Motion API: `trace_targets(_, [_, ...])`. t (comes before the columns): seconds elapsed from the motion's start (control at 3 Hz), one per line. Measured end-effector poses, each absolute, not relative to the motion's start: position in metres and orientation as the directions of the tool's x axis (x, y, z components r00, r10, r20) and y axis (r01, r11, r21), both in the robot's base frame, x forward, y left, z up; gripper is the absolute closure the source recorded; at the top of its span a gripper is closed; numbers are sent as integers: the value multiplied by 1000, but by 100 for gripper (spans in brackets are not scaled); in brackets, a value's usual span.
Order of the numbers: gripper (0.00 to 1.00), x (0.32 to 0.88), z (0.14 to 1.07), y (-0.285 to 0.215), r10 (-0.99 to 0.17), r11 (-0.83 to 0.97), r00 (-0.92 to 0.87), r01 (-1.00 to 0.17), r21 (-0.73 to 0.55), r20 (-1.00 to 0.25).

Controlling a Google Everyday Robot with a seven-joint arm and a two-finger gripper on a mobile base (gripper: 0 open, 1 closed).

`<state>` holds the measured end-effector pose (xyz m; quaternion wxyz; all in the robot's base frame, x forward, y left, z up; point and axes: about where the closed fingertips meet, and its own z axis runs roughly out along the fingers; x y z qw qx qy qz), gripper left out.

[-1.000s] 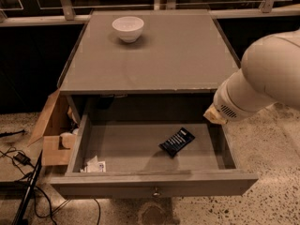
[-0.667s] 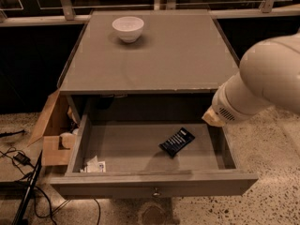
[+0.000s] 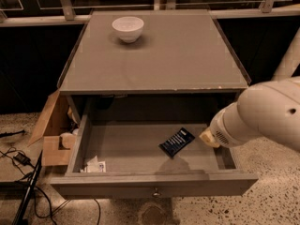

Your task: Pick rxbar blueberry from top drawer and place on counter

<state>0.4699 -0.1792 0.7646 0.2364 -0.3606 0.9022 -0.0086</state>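
The rxbar blueberry [image 3: 176,142] is a flat dark wrapper with white lines, lying at an angle on the floor of the open top drawer [image 3: 140,179], right of centre. The drawer is pulled fully out and has a small knob at its front. The counter [image 3: 159,55] is the grey top above it. My white arm [image 3: 267,114] comes in from the right. Its gripper end [image 3: 209,137] hangs over the drawer's right part, just right of the bar and apart from it.
A white bowl [image 3: 128,28] stands at the back left of the counter. A white crumpled paper scrap [image 3: 95,165] lies in the drawer's front left corner. A cardboard box [image 3: 54,135] and cables [image 3: 18,172] are on the floor to the left.
My arm has moved down and a little left, bringing its end lower into the drawer beside the bar. The bar, bowl and drawer have not moved.
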Motion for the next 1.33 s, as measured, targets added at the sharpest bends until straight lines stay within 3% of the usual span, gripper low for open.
trace_targets(0.33, [100, 468, 735, -177, -570, 785, -639, -609, -114, -517])
trace_targets(0.67, [100, 482, 748, -177, -536, 805, -616, -579, -130, -578])
trace_targets(1.0, [98, 479, 743, -177, -540, 804, -615, -580, -134, -575])
trace_targets(1.33, [76, 480, 736, -174, -535, 807, -609, -574, -139, -586])
